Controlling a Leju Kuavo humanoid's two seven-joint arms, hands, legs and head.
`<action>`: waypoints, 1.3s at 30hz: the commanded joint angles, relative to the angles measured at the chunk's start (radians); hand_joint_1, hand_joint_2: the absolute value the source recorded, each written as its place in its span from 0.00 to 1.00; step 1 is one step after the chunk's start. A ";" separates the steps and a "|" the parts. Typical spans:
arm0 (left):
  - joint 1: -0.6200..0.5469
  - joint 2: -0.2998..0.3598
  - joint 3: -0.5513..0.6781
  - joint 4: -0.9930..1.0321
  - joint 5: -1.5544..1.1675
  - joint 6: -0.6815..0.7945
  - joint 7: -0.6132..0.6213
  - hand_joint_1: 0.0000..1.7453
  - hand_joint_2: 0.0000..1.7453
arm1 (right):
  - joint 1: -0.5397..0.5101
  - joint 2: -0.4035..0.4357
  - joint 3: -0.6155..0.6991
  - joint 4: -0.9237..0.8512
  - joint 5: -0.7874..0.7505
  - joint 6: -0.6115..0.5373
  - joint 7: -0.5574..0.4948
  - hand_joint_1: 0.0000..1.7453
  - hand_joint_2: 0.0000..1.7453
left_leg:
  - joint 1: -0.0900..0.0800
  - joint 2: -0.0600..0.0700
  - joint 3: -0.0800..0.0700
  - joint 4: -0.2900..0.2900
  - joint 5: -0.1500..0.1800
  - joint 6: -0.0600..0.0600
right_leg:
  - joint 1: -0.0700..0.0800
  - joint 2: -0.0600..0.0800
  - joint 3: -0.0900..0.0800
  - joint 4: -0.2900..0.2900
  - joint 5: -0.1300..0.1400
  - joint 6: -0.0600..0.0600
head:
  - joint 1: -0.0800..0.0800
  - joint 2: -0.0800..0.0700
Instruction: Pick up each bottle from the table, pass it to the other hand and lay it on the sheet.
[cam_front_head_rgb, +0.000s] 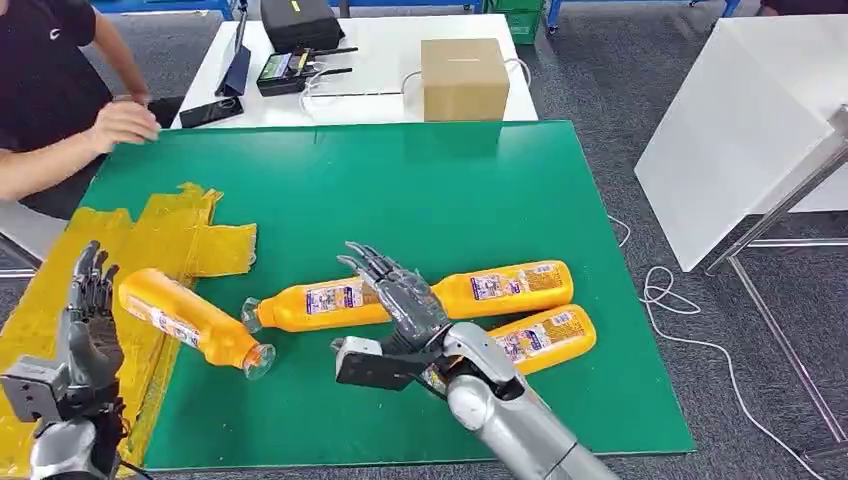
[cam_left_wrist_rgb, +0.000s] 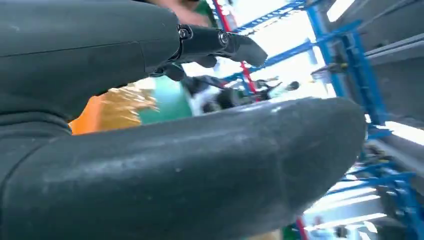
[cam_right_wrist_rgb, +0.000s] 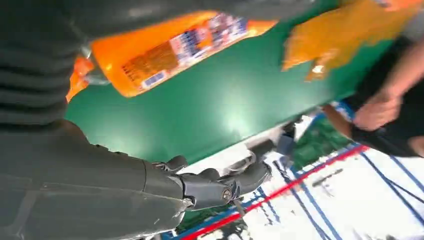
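- right hand (cam_front_head_rgb: 400, 295) hovers over the green mat (cam_front_head_rgb: 450, 190), fingers spread and extended, gripping nothing. it sits between the middle bottle (cam_front_head_rgb: 320, 302) and the far-right upper bottle (cam_front_head_rgb: 505, 285), partly covering where the 2 meet.
- left hand (cam_front_head_rgb: 90, 320) is raised at the mat's left edge over the yellow sheet (cam_front_head_rgb: 170, 225), fingers up and apart, empty.
- 4 orange bottles in all: 1 bottle on the sheet edge (cam_front_head_rgb: 190, 322), body on the sheet and cap end out on the green; 3 on the mat, including the lower-right bottle (cam_front_head_rgb: 545, 335) just beside the right forearm.
- risk: the bottles are smooth round plastic with glossy labels, lying on their sides. a push from spread fingers could roll one instead of seating it in the palm.
- risk: the 2 right-side bottles lie close, near parallel. closing on one may nudge the other, and the forearm could sweep the lower one.
- risk: the sheet is crinkled, taped yellow film with raised folds. a bottle laid near its edge could roll off onto the mat, as the half-on one suggests.
- risk: a person's hand (cam_front_head_rgb: 125, 122) rests at the far left corner, well apart from both hands for now, but near the sheet side.
- a cardboard box (cam_front_head_rgb: 464, 78) stands on the white table beyond.
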 joint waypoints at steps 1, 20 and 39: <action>-0.056 -0.101 0.010 -0.012 -0.002 -0.021 0.006 0.00 0.00 | -0.195 0.037 0.014 0.343 0.035 0.042 0.027 0.00 1.00 | 0.001 0.001 0.000 0.000 0.000 -0.001 | 0.001 -0.001 0.001 -0.001 0.001 -0.001 | 0.000 0.000; -0.128 -0.104 -0.050 0.034 0.012 -0.059 0.019 0.00 0.00 | -0.328 0.130 0.076 0.593 0.057 0.123 0.058 0.00 1.00 | 0.001 0.000 -0.001 0.001 0.001 -0.001 | 0.002 -0.002 0.000 -0.001 0.001 -0.001 | 0.000 0.000; -0.159 -0.115 -0.074 0.069 0.018 -0.066 0.022 0.00 0.00 | -0.375 0.179 0.109 0.698 0.083 0.148 0.105 0.00 1.00 | 0.001 0.000 -0.001 0.001 0.001 -0.001 | 0.002 -0.002 0.000 0.000 0.000 -0.001 | 0.000 0.000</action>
